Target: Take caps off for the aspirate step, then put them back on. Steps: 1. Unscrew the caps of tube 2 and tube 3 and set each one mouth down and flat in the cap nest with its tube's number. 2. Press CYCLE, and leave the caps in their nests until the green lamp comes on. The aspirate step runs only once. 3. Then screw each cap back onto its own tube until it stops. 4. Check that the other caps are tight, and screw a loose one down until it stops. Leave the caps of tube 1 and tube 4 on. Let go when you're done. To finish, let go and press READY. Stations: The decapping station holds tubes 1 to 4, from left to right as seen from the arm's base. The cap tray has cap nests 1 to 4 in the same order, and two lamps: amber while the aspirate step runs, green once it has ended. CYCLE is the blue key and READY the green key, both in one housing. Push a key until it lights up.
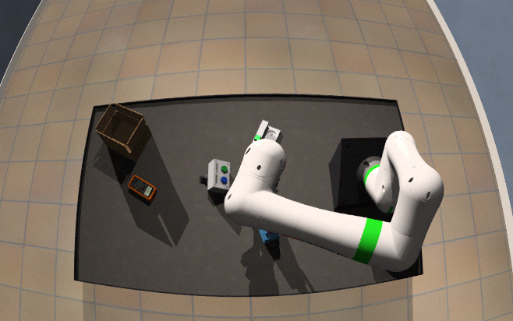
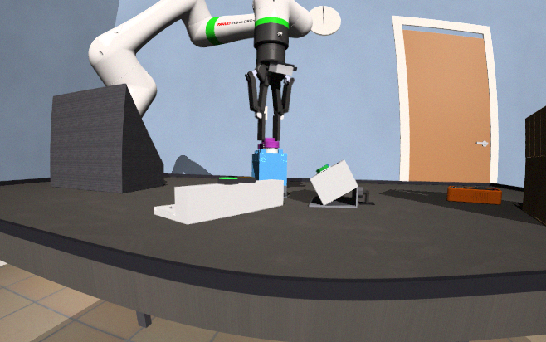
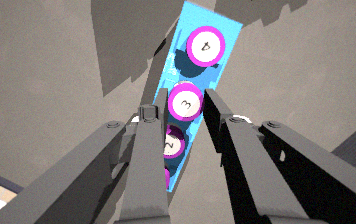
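The blue decapping station [image 3: 197, 85] lies below my gripper [image 3: 185, 102], and it also shows in the side view [image 2: 270, 166]. My gripper is shut on the magenta cap marked 3 [image 3: 185, 102] and holds it at the mouth of tube 3. I cannot tell how far it is screwed on. Cap 4 [image 3: 205, 46] sits on its tube beyond it. Cap 2 [image 3: 172, 141] sits on its tube, half hidden by my left finger. Cap 1 [image 3: 166, 178] shows only as a sliver. The white cap tray [image 2: 224, 199] shows a lit green lamp [image 2: 227, 178].
The key housing [image 1: 219, 175] with the green key [image 1: 224, 168] and the blue key [image 1: 224, 180] stands beside the station. A brown open box [image 1: 122, 130] and an orange multimeter [image 1: 142, 187] lie at the left. The arm's black pedestal [image 1: 359, 171] is at the right.
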